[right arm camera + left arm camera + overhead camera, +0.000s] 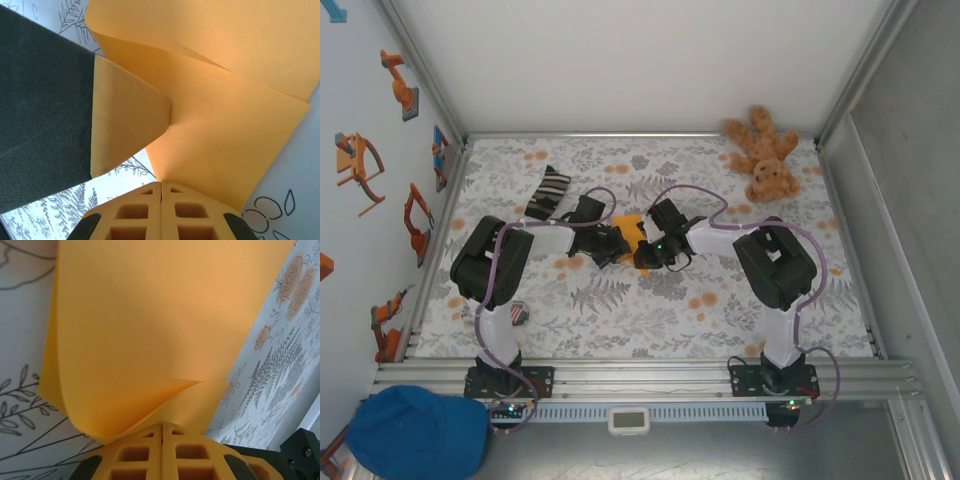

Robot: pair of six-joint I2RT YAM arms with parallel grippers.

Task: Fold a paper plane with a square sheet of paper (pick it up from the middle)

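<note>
A: From above, where do we have the sheet of paper (632,226)?
B: Over the middle of the table (620,320), between our two arms. We see an orange patch of it, with the left gripper (608,243) on one side and the right gripper (658,250) on the other, both close against it. The teddy bear (765,152) lies well apart in the far right corner, and the sock (548,193) lies just beyond our left arm
A: Can we read the grip from up there?
B: No, it's too small. The left wrist view settles it: our fingers (135,457) are pressed together with no gap. The curled lower edge of the sheet runs down into the seam, so we judge them clamped on it. The sheet bellies up off the table
A: And the right wrist view?
B: The jaws are together there too, nipping a lower corner of the sheet. It adds something the left view lacks: a dark finger (40,115) with a tan pad, its tip at the paper. We take it for our left arm's
A: So which step are we on?
B: An early fold, we'd say. Both grippers hold the sheet down at the table top and there is no dart shape yet. Next we need to line up the edges, lay the sheet flat and press the crease, moving both arms together so nothing tears
</note>
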